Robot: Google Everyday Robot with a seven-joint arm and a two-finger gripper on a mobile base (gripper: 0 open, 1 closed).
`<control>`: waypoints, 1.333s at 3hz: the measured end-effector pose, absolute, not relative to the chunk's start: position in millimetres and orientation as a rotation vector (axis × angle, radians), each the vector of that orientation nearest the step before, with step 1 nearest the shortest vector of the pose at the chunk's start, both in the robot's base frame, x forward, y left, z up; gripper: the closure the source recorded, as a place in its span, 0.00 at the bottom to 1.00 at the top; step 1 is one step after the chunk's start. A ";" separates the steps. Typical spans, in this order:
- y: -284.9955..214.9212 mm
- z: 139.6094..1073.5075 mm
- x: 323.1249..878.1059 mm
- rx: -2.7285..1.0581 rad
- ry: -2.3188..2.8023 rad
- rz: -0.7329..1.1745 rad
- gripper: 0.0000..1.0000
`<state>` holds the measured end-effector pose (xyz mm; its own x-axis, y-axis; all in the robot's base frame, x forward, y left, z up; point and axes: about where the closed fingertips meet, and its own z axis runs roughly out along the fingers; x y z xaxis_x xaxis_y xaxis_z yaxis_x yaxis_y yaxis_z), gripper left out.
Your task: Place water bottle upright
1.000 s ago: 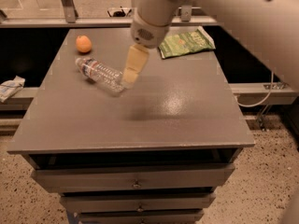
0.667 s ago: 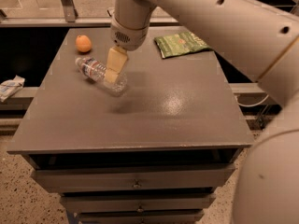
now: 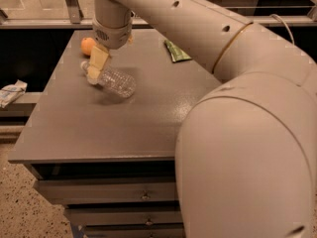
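At the far left, off the counter (image 3: pixel 124 128) and lower down, a crumpled white object (image 3: pixel 10 92) lies on a ledge. Below it, a strip of speckled floor (image 3: pixel 20 207) shows beside the counter's front corner.

On the grey counter, an orange (image 3: pixel 87 45) sits near the back left corner. Just right of it and a little nearer the front, the tool (image 3: pixel 95 71) hangs down from a pale round wrist, its yellowish tip pointing at the counter top and leaning slightly left. That tip overlaps the neck end of the water bottle (image 3: pixel 116 82). The tool is open, not clamped on the bottle.

The water bottle lies on its side on the left half of the counter, not upright. Its neck end points back and left toward the orange, and its ribbed clear body runs forward and right, ending in the rounded base. A soft shadow lies under it.

Further right, near the back edge, a green packet (image 3: pixel 177 52) lies flat, partly hidden by the arm (image 3: pixel 237 133). The arm's big cream shell fills the right side of the view and reaches up and over to the wrist. Beneath the counter top, drawers (image 3: pixel 143 195) with small handles face the front.
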<state>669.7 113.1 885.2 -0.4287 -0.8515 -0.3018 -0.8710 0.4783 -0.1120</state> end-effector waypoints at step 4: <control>145.4 844.2 689.9 -1.356 2.523 0.142 0.17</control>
